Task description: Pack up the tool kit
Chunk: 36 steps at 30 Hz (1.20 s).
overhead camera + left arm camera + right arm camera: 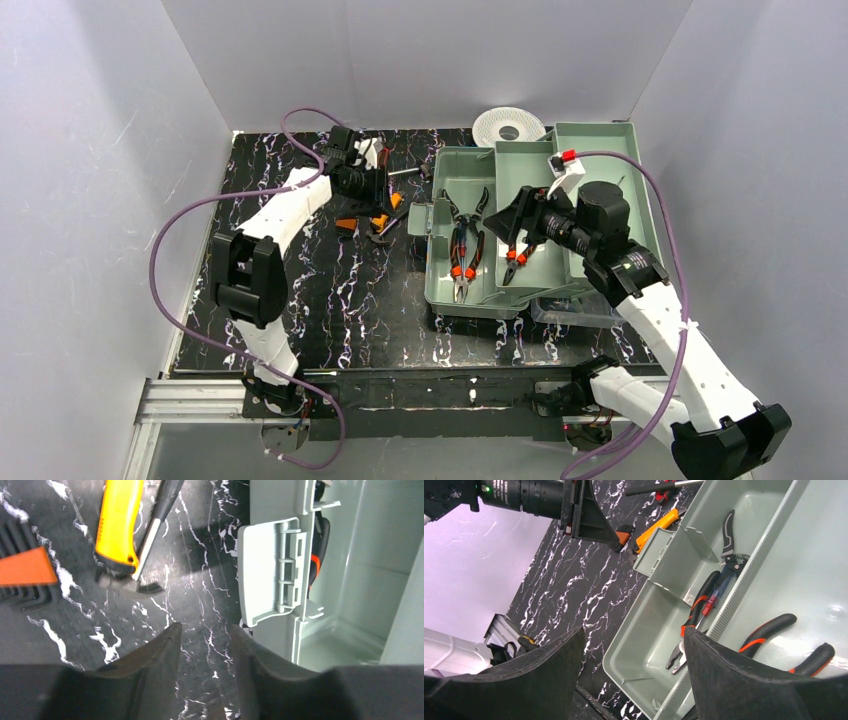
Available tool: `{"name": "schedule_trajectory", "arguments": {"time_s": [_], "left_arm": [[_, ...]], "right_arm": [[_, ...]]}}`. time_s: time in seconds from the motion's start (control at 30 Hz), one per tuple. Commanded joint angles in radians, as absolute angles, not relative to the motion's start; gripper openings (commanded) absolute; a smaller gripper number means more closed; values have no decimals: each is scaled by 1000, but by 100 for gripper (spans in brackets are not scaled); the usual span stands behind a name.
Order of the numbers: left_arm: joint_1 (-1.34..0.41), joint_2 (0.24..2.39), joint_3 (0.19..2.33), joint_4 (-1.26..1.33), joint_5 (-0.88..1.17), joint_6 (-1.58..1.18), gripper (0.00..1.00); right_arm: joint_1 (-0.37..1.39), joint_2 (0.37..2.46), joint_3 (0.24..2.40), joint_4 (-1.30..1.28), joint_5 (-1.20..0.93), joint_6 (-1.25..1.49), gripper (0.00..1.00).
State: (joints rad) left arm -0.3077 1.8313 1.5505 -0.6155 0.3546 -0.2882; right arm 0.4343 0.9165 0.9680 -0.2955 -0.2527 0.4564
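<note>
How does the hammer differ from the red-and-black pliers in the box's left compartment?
The hammer lies on the table outside the box; the pliers lie inside it. The hammer's handle is black with a silver shaft; the pliers' grips are black with red. Both lie flat, neither gripped.

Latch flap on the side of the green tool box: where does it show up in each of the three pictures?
Top external: latch flap left of centre, on the tool box's outer wall.
Left wrist: large, right of centre.
Right wrist: upper middle, swung out over the table.
Shared landmark: black-and-red pliers in the compartment behind it.
</note>
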Motion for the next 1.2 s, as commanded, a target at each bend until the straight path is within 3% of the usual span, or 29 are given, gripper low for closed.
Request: {"name": "schedule_trajectory", "arguments": {"time_s": [0.0,0.07,0.17,0.47,0.67,0.77,1.03,1.1,1.17], "left_arm": [[-315,1767,1521,-679,227,-251,56],[-323,1779,1530,-673,205,-256,72],[-336,1822,1551,-652,132,-266,81],[-338,2035,1685,-640,-105,-166,78],[-337,2110,1682,-582,-97,-156,76],[-338,2150,1700,-572,-73,-159,65],[-337,2213,1721,-562,-46,-168,49],[-338,2223,1726,-563,-30,-155,41],[-338,2225,1722,-565,-27,-157,26]], "right_arm": [[439,912,990,-217,-298,494,79],[438,914,995,-219,-306,494,79],[439,913,1006,-228,-303,488,79],[439,917,1052,-278,-296,459,79],[439,911,1045,-278,-300,463,79],[439,909,1045,-282,-301,465,79],[439,891,1033,-287,-285,463,79],[439,894,1033,-287,-287,463,79],[439,893,1033,-287,-287,463,79]]}}
